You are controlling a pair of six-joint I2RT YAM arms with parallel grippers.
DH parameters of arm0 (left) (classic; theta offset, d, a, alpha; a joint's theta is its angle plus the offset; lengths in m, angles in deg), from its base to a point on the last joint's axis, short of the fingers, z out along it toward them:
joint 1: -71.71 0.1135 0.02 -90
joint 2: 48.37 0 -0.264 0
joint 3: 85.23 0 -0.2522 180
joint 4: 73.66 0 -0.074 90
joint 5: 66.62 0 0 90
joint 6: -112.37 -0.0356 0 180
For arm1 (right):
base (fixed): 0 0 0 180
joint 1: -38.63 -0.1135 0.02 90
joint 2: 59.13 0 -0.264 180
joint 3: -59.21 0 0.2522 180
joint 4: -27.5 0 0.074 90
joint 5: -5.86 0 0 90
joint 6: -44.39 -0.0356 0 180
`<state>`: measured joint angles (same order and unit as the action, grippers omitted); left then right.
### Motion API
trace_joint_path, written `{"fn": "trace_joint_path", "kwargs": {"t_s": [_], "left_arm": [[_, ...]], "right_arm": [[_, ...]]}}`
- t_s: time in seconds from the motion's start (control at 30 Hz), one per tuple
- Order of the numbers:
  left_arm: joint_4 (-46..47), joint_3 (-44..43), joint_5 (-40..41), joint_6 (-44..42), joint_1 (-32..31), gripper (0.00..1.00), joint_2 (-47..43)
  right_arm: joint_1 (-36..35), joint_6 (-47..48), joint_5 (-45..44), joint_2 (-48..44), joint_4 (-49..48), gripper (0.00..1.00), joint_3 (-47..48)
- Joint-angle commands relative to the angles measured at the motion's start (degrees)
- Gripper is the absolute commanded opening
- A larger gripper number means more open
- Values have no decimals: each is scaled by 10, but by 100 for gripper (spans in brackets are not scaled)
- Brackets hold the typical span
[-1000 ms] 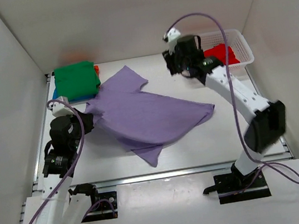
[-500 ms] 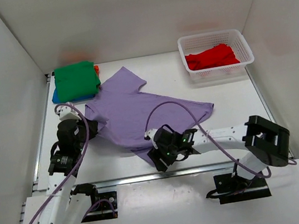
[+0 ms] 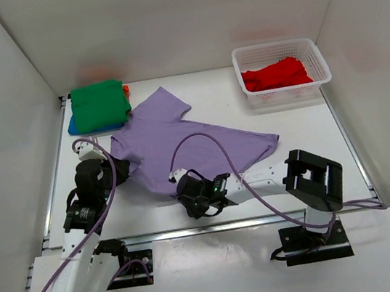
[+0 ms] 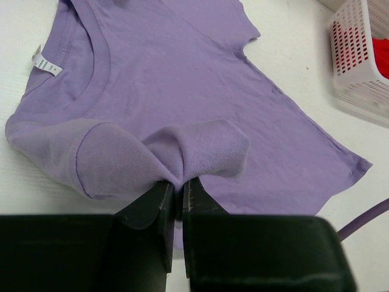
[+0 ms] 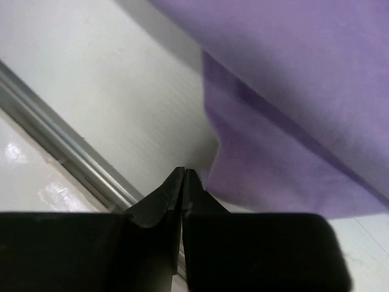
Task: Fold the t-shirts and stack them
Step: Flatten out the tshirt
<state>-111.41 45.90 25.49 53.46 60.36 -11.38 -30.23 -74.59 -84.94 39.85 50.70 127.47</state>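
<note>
stack (image 3: 100,105) rear left, basket (image 3: 286,94) rear right, shirt (image 3: 180,144) between

Overhead rear view; two close wrist views, lavender t-shirt (image 4: 182,91) shared.

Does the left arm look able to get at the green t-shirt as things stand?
Probably not right away: the left claw is shut on a sleeve of the lavender t-shirt. The green t-shirt itself lies uncovered, with nothing in between.

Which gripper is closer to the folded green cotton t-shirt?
Left. The left gripper, jaws shut on the lavender cotton t-shirt, is nearside of the folded green t-shirt; the right gripper is farther, by the table's near edge.
</note>
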Motion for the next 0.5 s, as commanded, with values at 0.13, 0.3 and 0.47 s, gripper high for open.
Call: {"fn": "trace_joint_path", "kwargs": {"t_s": [0.13,0.3,0.47], "left_arm": [[-9,-35,-4,-9,1,0,-1],[2,-36,-12,-2,-2,0,-9],[3,-33,-21,9,-7,0,-11]], "right_arm": [[21,-24,-82,-101,95,0,-28],[80,-28,-55,-215,118,1,-50],[69,-21,-24,-227,99,40,-60]]}}
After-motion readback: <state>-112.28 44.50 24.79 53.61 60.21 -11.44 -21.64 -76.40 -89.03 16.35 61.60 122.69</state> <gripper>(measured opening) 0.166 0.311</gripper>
